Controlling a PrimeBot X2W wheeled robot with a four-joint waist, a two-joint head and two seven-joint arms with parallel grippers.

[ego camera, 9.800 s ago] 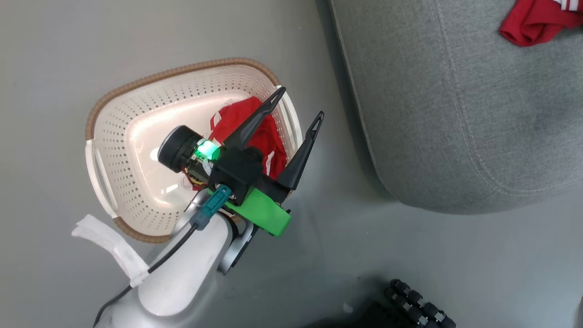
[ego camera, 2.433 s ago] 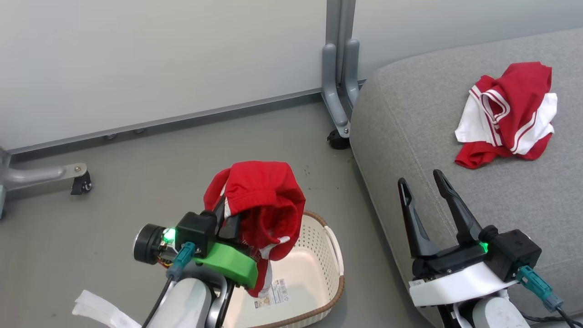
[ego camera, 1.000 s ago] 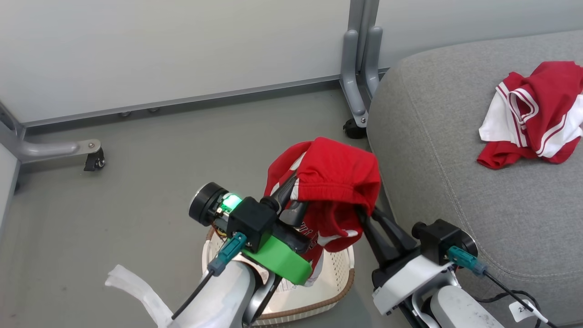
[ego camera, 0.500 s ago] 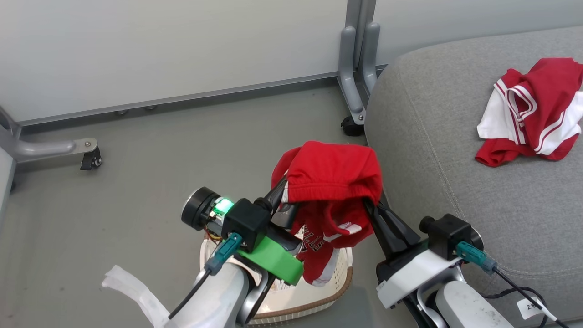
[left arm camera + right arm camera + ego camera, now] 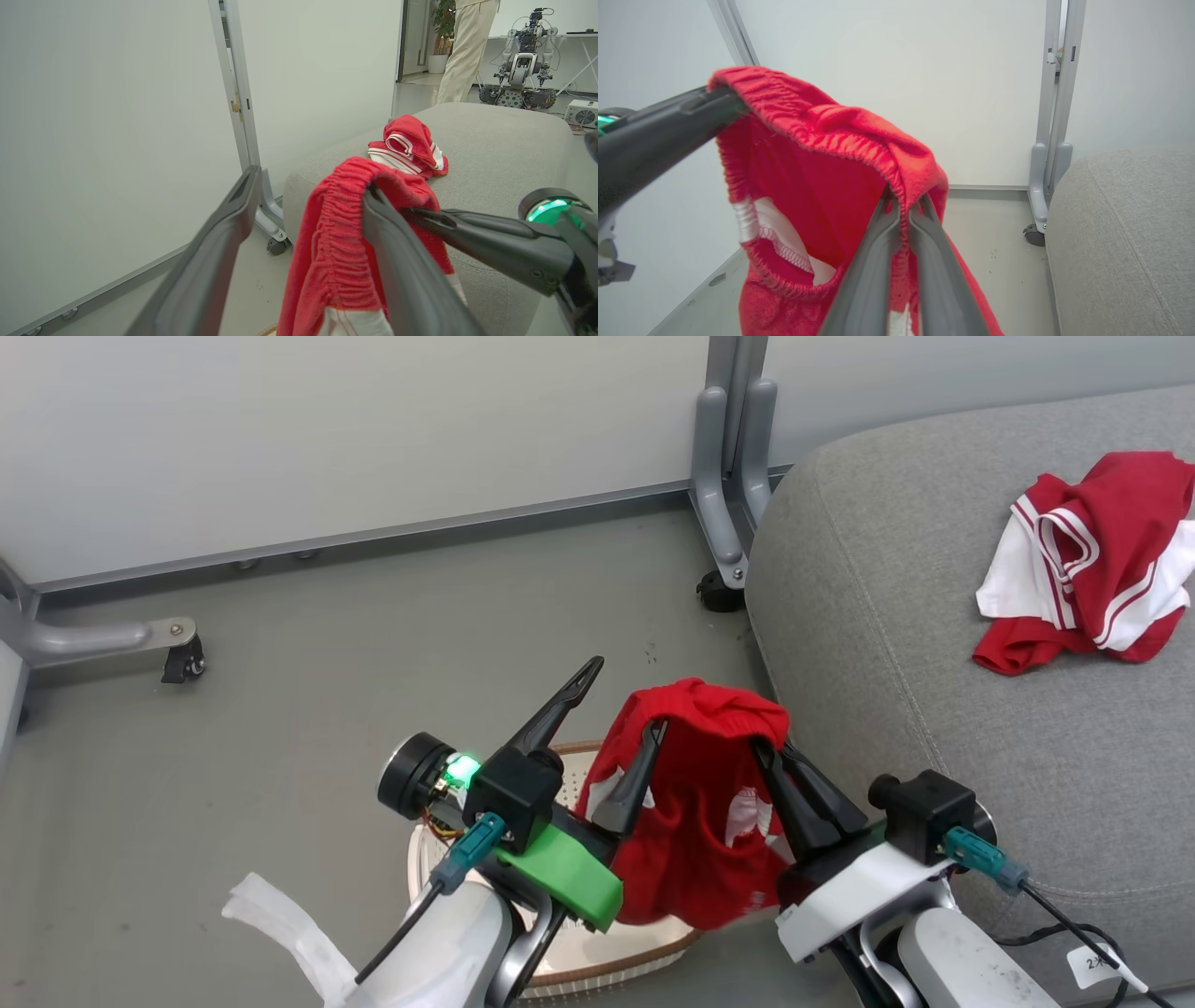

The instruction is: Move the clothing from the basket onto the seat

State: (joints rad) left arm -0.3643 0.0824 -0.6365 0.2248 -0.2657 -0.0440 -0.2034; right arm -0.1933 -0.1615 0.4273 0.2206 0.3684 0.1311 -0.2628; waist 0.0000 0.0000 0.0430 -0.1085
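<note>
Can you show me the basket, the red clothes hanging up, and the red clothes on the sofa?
basket [image 5: 571,978], head view, near rim.
hanging red clothes [image 5: 695,840], head view, middle of the cloth.
red clothes on the sofa [image 5: 1111,537], head view, red top fold.

Two red-and-white sports garments: the shorts [image 5: 709,821] hanging above the basket [image 5: 597,952] (just one basket), and the other garment [image 5: 1088,560] at the far right edge of the seat [image 5: 934,709]. One grey seat. Two grippers: left gripper [image 5: 629,693], right gripper [image 5: 773,754]. Two black wheels on the floor: the left caster [image 5: 183,658] and the right caster [image 5: 717,593]. Beyond the seat, one person's legs [image 5: 467,46] and one other robot [image 5: 521,60].
</note>
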